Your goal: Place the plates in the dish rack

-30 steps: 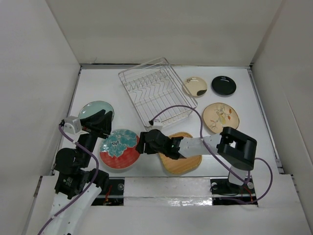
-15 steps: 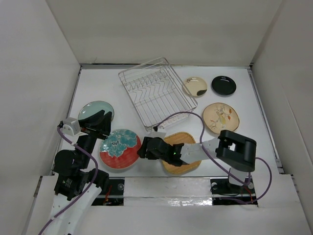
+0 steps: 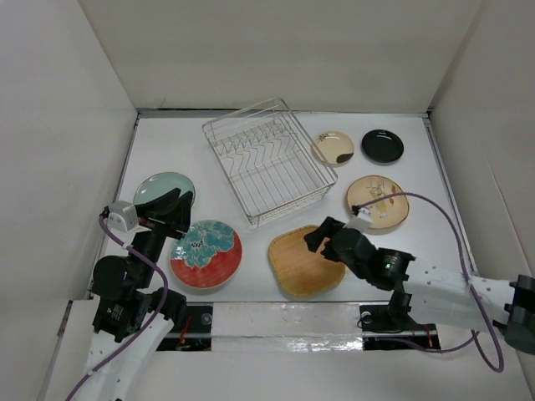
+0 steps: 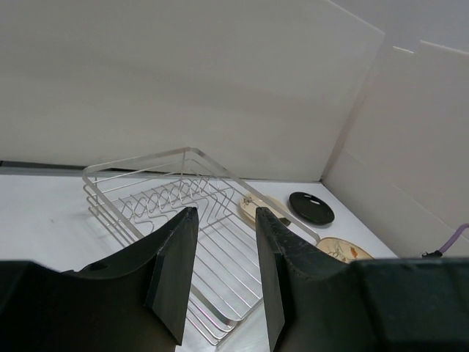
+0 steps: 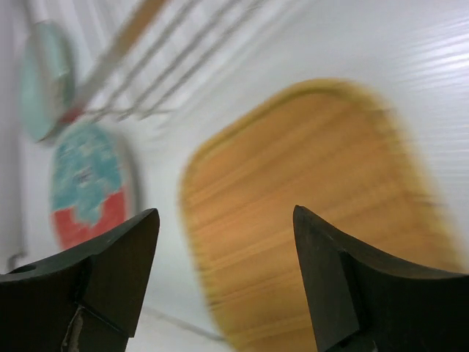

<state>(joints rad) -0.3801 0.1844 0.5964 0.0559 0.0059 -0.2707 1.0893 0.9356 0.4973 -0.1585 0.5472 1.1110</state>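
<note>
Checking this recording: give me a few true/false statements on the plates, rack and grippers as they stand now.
1. The dish rack holds no plates. True.
2. The right gripper is shut on the wooden plate. False: it is open, and the plate lies flat on the table.
3. The small black plate sits left of the rack. False: it is right of the rack, beside the small cream plate.
4. The left gripper is open with nothing between its fingers. True.

The left end effector (image 4: 224,220) holds its dark fingers apart, framing the dish rack (image 4: 170,196) on the white counter (image 4: 44,213). Just right of the rack lie a cream plate (image 4: 251,204), a black plate (image 4: 311,207) and a beige plate (image 4: 344,251).
</note>
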